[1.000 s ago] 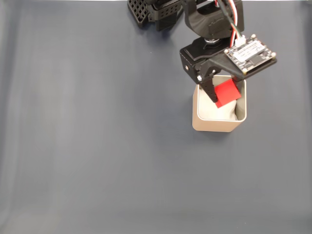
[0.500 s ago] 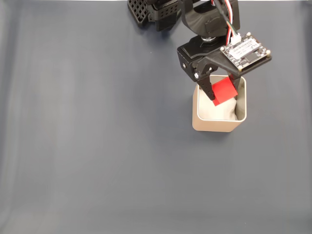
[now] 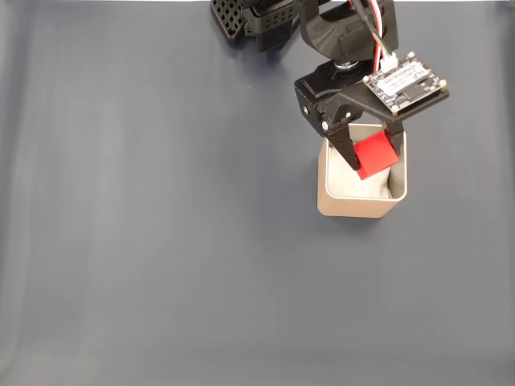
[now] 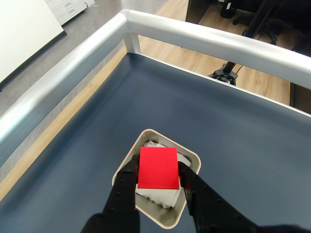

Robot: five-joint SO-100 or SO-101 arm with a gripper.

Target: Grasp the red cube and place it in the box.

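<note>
The red cube (image 3: pixel 374 155) hangs just over the opening of the beige box (image 3: pixel 360 207), held by my black gripper (image 3: pixel 371 162), which is shut on it. In the wrist view both fingers press the left and right sides of the red cube (image 4: pixel 158 168), so my gripper (image 4: pixel 159 173) sits directly above the box (image 4: pixel 167 138). White padding (image 4: pixel 156 195) shows under and around the cube. I cannot tell whether the cube touches the padding.
The arm's base (image 3: pixel 257 20) stands at the top edge of the fixed view. A dark mat (image 3: pixel 161 241) covers the table. In the wrist view a metal rail (image 4: pixel 204 39) runs along the table's far and left edges.
The gripper and the cube have barely shifted, a little toward the top of the fixed view and partly back. The cube stays gripped over the box.
</note>
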